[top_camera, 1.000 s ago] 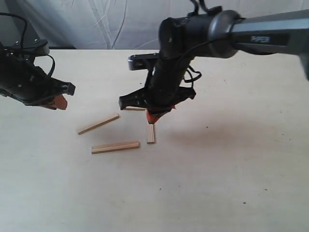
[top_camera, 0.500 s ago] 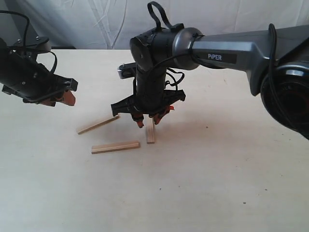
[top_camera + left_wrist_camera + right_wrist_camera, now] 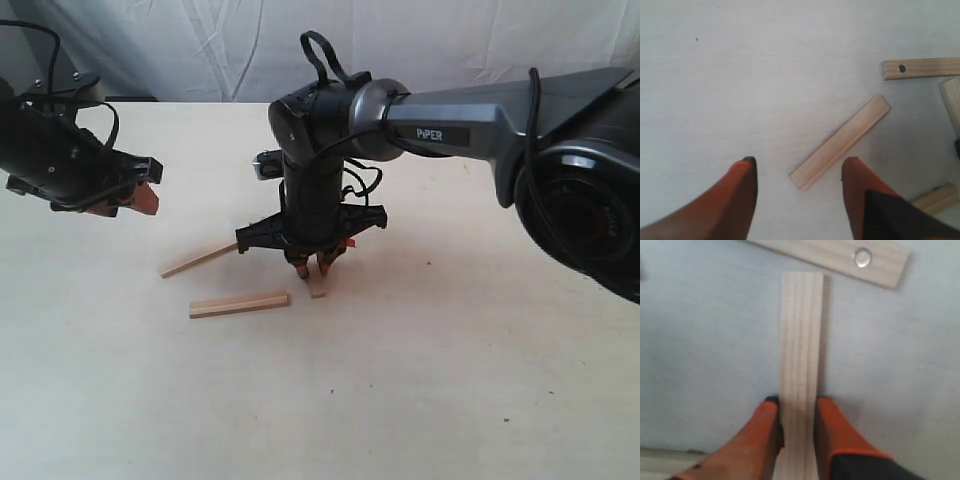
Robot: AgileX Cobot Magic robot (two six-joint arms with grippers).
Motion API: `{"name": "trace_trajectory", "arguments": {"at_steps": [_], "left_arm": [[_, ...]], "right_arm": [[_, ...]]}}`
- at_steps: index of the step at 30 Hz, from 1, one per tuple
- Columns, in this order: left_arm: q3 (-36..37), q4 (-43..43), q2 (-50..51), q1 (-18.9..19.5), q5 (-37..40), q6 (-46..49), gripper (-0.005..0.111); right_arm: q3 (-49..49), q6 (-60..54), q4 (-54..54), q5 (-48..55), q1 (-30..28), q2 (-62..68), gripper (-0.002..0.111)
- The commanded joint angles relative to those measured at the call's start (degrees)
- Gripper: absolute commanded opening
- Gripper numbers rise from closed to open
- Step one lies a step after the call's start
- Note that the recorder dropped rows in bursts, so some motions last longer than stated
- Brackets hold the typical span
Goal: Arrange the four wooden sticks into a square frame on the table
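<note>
— How far along is the square frame?

— Not closed yet, I'd say. The four wooden sticks (image 3: 840, 142) lie flat on the tabletop (image 3: 480, 380), centre-left in the exterior view. My right tool (image 3: 312, 266) is pinched onto the long edges of the right-hand stick (image 3: 801, 330). That stick's far end sits just beside the dotted stick (image 3: 840, 255), making a rough corner.

— And the rest?

— The bottom stick (image 3: 240, 304) lies near its lower end. The slanted stick (image 3: 203, 260) is askew, and I judge it needs turning to make the fourth side. My left tool (image 3: 130, 197) hovers at the left edge, fingers spread, holding nothing.
</note>
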Motion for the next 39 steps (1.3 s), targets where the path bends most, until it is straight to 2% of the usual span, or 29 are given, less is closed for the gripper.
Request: {"name": "trace_trajectory", "arguments": {"at_steps": [1, 4, 10, 15, 21, 29, 31, 33, 38, 39], "left_arm": [[-0.3, -0.4, 0.1, -0.8, -0.7, 2.0, 0.051], [-0.3, -0.7, 0.1, -2.4, -1.2, 8.4, 0.051], [-0.3, -0.7, 0.5, -6.0, -3.6, 20.5, 0.051], [-0.3, -0.7, 4.6, -9.1, -4.0, 32.6, 0.059], [-0.3, -0.8, 10.3, -10.7, -11.0, 33.5, 0.059], [-0.3, -1.9, 14.5, -10.7, -11.6, 33.5, 0.058], [-0.3, -2.7, 15.1, -10.9, -11.8, 33.5, 0.052], [-0.3, -3.7, 15.6, -10.9, -11.6, 33.5, 0.04], [-0.3, -10.7, 15.6, -10.9, -10.7, 29.5, 0.0], [-0.3, -12.2, 15.6, -10.9, -10.7, 28.7, 0.0]], "right_arm": [[-0.3, -0.1, 0.0, 1.5, -0.3, -3.8, 0.0], [-0.3, -0.5, -0.8, 4.0, -2.0, -6.8, 0.0], [-0.2, -1.9, -2.3, 9.0, -9.5, -12.3, 0.0], [-0.2, -2.5, -1.0, 9.7, -13.0, -14.8, 0.0], [-0.2, -5.0, 0.3, 9.5, -13.1, -14.8, 0.0], [-0.2, -5.4, 0.6, 9.4, -13.1, -14.8, 0.0], [-0.2, -5.4, 0.6, 8.9, -13.1, -14.8, 0.0], [-0.2, -5.4, 0.6, 8.6, -13.1, -14.8, 0.0], [-0.2, -5.4, 0.7, 8.6, -13.1, -14.8, 0.0], [-0.2, -4.8, 0.7, 8.7, -13.1, -14.8, 0.0]]}}
